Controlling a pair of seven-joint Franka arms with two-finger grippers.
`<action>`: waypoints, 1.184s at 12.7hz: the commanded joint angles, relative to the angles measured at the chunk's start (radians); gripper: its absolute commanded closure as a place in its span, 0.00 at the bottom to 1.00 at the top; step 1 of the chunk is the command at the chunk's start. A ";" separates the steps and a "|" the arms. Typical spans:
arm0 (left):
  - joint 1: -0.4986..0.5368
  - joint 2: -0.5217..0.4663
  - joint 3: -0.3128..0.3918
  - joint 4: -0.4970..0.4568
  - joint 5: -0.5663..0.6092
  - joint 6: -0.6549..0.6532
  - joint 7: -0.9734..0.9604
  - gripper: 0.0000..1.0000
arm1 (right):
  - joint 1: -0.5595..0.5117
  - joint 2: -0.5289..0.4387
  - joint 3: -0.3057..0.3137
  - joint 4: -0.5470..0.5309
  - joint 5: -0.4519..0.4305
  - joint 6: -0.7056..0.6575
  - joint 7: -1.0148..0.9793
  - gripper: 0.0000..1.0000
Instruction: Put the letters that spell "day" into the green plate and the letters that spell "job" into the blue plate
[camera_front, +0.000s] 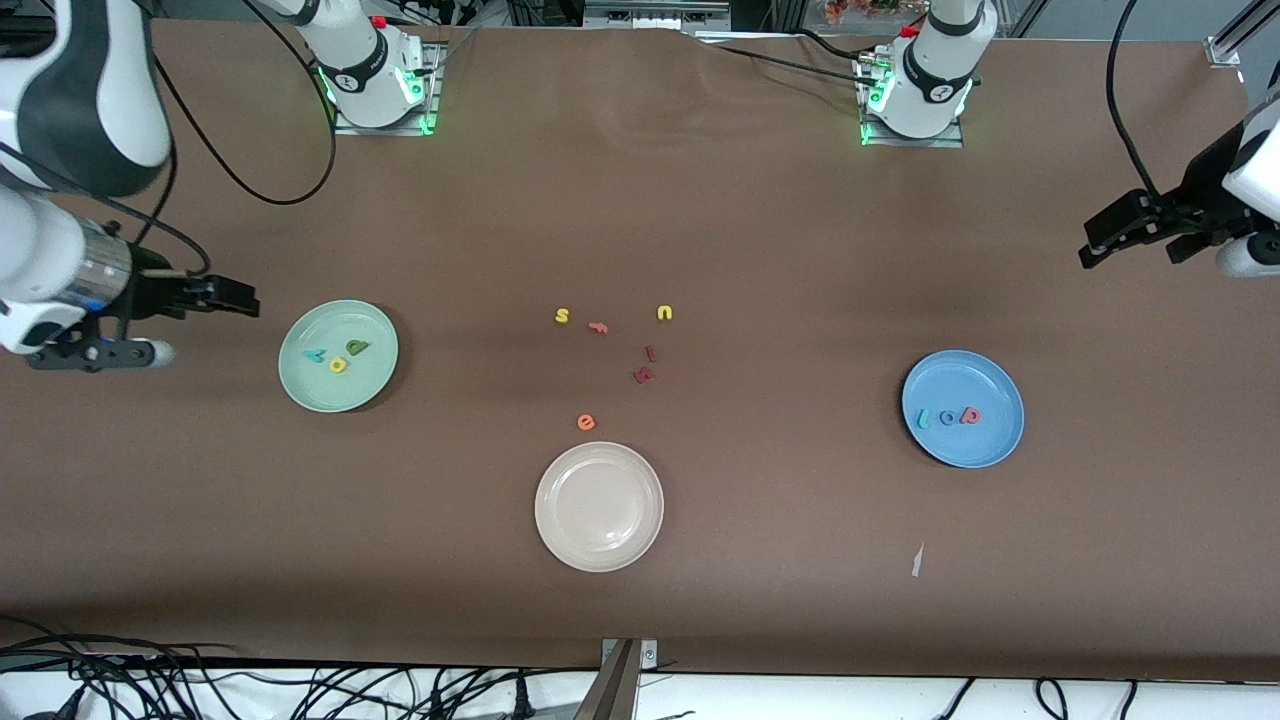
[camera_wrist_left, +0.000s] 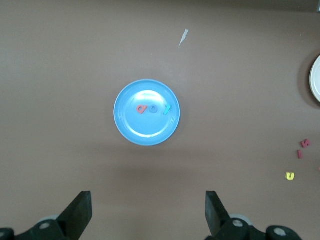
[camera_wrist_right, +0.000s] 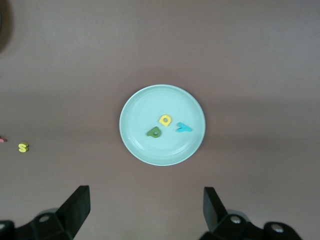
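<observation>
Nearest the camera sits the beige plate (camera_front: 599, 506), bare. Both my left gripper (camera_wrist_left: 148, 212) and right gripper (camera_wrist_right: 146, 210) hang released, empty, high off the table ends. "day" (camera_wrist_right: 165, 127) lies in the green plate (camera_front: 300, 385), "job" (camera_wrist_left: 153, 108) in the blue plate (camera_front: 985, 445). Descending carelessly could scatter those light letters.

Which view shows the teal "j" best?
The left wrist view: the teal "j" lies in the blue plate beside the "o", seen straight down. The front view shows it small; the right wrist view misses it.
</observation>
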 joint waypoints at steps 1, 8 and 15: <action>0.004 -0.003 0.003 0.010 0.002 -0.048 0.100 0.00 | -0.193 -0.075 0.187 -0.010 -0.045 0.018 -0.023 0.00; 0.021 0.013 0.003 0.016 0.000 -0.051 0.104 0.00 | -0.192 -0.305 0.178 -0.245 -0.039 0.102 -0.005 0.00; 0.021 0.013 0.005 0.016 0.000 -0.073 0.102 0.00 | -0.163 -0.254 0.166 -0.150 -0.051 0.075 -0.017 0.00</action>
